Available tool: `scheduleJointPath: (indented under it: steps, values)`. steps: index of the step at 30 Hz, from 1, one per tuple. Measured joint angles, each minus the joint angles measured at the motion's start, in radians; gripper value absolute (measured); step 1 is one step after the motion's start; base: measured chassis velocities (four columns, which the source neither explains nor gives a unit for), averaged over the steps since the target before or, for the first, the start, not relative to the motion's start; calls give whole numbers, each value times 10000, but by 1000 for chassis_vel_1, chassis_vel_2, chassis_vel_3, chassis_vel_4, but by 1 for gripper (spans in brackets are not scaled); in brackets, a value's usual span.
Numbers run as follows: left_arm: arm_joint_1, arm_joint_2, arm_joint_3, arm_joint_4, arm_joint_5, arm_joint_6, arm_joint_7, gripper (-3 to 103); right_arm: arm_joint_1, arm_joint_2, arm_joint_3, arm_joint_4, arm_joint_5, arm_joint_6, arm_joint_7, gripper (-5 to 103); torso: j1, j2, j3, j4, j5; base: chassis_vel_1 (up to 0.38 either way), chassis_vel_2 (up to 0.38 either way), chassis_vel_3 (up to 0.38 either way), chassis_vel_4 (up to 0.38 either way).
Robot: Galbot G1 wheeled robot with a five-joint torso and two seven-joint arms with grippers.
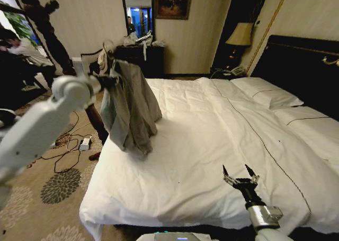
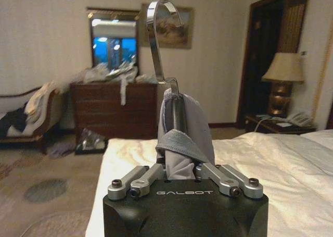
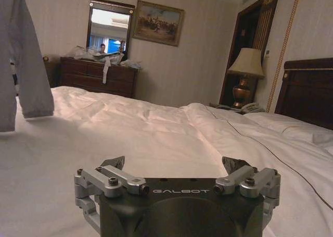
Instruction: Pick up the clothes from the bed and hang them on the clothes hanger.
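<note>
Shirt: grey, draped on the hanger, hanging lengthwise above the left edge of the bed, hem near the duvet.
Left gripper: raised at the bed's left side, clamped on the shirt's collar and hanger neck, hook pointing straight up from it.
Right gripper: fingers apart, empty, low over the near duvet, well apart from the shirt; left arm is the nearer.

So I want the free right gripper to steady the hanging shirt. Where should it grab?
Probably the lower hem of the shirt, coming from the bed side. It hangs loose from the left gripper, its bottom edge near the bed, facing the open right gripper.
</note>
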Motion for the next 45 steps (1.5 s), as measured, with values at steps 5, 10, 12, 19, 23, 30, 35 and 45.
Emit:
scheduleJointPath:
  steps: [5, 10, 12, 19, 23, 30, 35, 45]
  values:
    - [-1286, -369, 664, 842, -607, 541, -632, 16, 1, 0, -3, 1, 4, -3, 2, 100, 1, 0, 1, -1, -2, 0, 0, 0, 0]
    - [-2494, -555, 1199, 1696, -1088, 629, -1170, 16, 1, 0, -5, 2, 5, -5, 3, 100, 0, 0, 0, 2, -2, 0, 0, 0, 0]
    - [-3056, -589, 1458, 2104, -1214, 632, -1161, 16, 3, 0, -5, 3, 6, -7, 3, 100, 0, 0, 0, 0, -2, 0, 0, 0, 0]
    - [-4182, -1031, 2108, 3812, -1016, 616, -619, 16, 4, -2, -6, 4, 6, -9, 4, 100, -2, 1, -1, 4, -4, 0, 0, 0, 0]
    - [-4671, -1497, 2512, 4703, -857, 609, -357, 16, 4, -2, -6, 4, 6, -10, 3, 100, -1, 1, 0, 0, -3, 0, 0, 0, 0]
    - [-5361, -2156, 2964, 5916, -823, 586, -283, 16, 4, -2, -6, 4, 6, -10, 4, 100, 0, 1, 0, -3, 2, 0, 0, 0, 0]
    - [-5414, -1975, 3106, 6137, -826, 581, -295, 16, 4, -2, -6, 4, 6, -10, 4, 100, -2, 1, 0, 3, -4, 0, 0, 0, 0]
    - [-5285, -1502, 3045, 6890, -679, 570, 158, 16, 4, -2, -6, 4, 6, -10, 4, 100, -2, 1, 0, 5, -6, 0, 0, 0, 0]
